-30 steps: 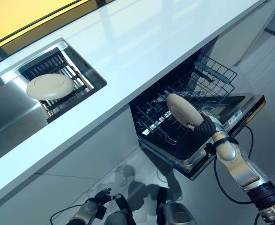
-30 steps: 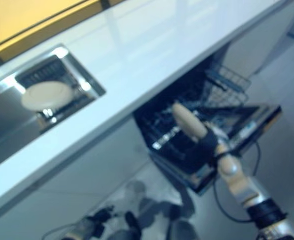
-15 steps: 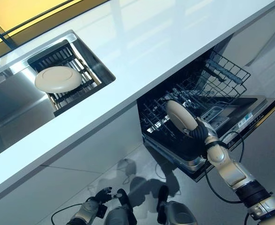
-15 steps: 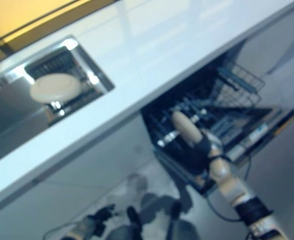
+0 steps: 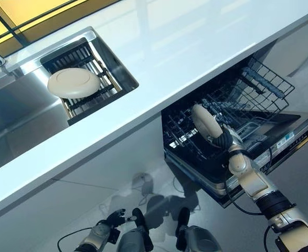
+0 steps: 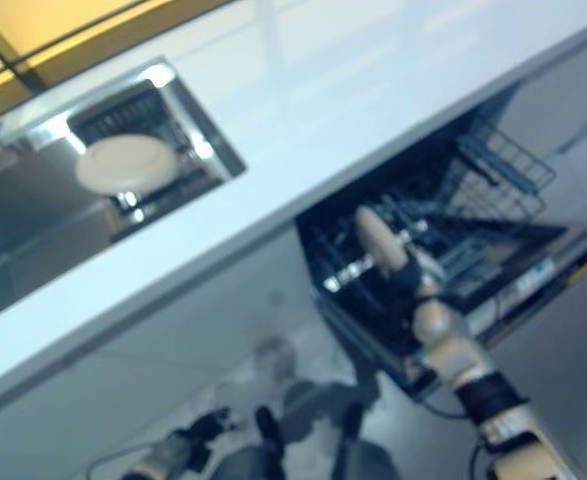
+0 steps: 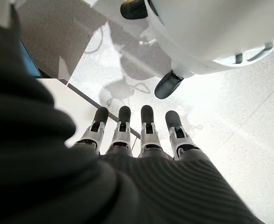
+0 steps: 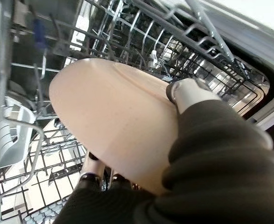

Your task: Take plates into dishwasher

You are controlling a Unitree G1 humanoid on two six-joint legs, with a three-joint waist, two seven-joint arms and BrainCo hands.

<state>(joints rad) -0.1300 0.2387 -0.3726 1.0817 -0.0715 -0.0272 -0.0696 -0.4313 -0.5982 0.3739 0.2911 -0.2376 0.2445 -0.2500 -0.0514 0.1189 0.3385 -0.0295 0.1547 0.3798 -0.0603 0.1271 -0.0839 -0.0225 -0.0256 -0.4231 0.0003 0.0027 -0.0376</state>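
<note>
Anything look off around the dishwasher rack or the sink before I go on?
Nothing stands out. The right hand holds a beige plate on edge over the lower rack, which looks intact. A second plate lies upside down on the sink's rack. The left hand hangs idle.

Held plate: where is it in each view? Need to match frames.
Left eye view: held plate, right of centre, in the right robot hand over the dishwasher rack.
Right eye view: plate, right of centre, same rack behind.
Left wrist view: not in it.
Right wrist view: plate fills the centre.
Shared landmark: the wire rack.
</note>
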